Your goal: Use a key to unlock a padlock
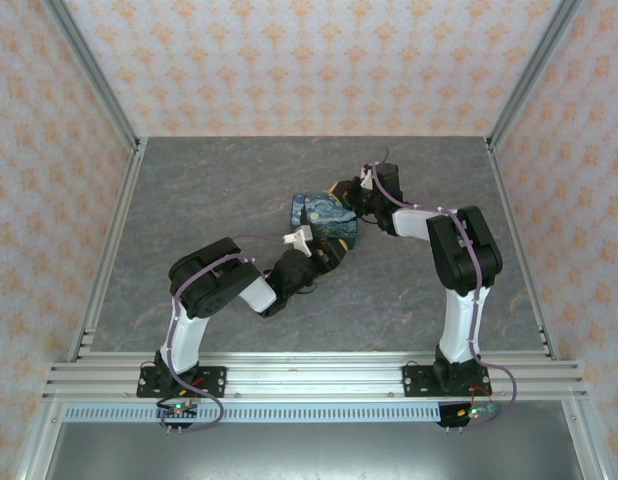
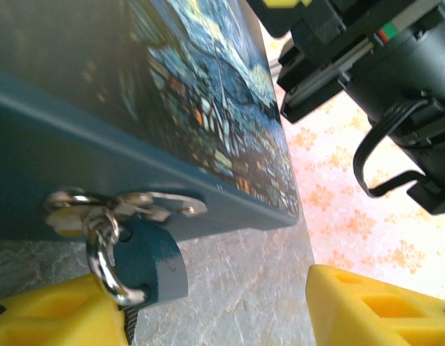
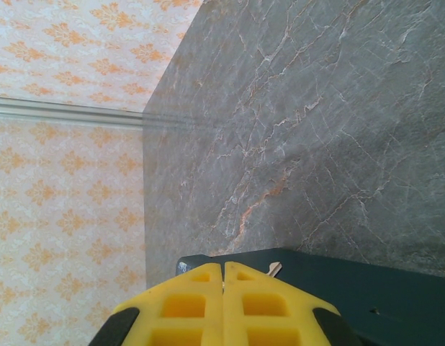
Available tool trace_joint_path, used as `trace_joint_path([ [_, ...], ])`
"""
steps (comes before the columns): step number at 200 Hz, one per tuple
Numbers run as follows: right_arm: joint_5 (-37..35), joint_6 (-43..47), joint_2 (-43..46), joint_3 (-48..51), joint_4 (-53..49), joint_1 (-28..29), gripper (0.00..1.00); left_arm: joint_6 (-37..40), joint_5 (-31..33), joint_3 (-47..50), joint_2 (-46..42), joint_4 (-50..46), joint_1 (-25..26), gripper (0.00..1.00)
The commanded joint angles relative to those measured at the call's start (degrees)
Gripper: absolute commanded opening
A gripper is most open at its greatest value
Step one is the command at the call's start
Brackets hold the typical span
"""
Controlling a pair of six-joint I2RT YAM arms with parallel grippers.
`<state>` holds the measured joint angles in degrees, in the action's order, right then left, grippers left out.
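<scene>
The grey marbled bench spans the enclosure, and both arms reach in toward its middle. The left arm comes in from the near left. The right arm bends in from the right.

Between them, a little right of centre, sits the dark blue starry-night tin. The left pincer is at the tin's near side and the right pincer at its far right corner.

In the left wrist view the left pincer stands moderately wide, its yellow fingers well apart with the padlock between them. It faces the tin's side wall.

A silver hasp lies against that wall. The padlock, blue-bodied, hangs from the hasp by a silver shackle. It is just beside the finger on the left of that view, and I cannot tell whether they touch.

In the right wrist view the right pincer is closed, with its fingertips pressed together over the tin's dark edge.

The key shows as a tiny pale metal sliver just past the tip of the finger on the right of that view, off the seam between the two fingers. Whether it is pinched there cannot be told.
</scene>
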<state>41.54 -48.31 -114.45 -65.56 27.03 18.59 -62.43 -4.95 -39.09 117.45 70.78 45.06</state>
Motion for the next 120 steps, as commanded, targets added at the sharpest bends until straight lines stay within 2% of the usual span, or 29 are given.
trace_joint_path([
  [1, 0.6, -0.3, -2.2, 2.5, -5.4, 1.2, 0.0, -0.7, 4.9, 1.0, 0.4, 2.0, 0.0, 0.63],
  [54, 0.7, -0.4, -2.3, 2.6, -5.2, 1.2, 0.0, -1.3, 7.3, 1.5, 0.7, -0.8, 0.0, 0.62],
  [102, 0.7, -0.6, -2.4, 2.5, -4.9, 1.1, 0.0, -2.8, 8.8, 1.8, 1.9, -0.8, 0.0, 0.49],
  [120, 0.8, -0.6, -2.4, 2.5, -4.9, 1.2, 0.0, -2.7, 8.7, 1.7, 2.1, -1.4, 0.1, 0.47],
])
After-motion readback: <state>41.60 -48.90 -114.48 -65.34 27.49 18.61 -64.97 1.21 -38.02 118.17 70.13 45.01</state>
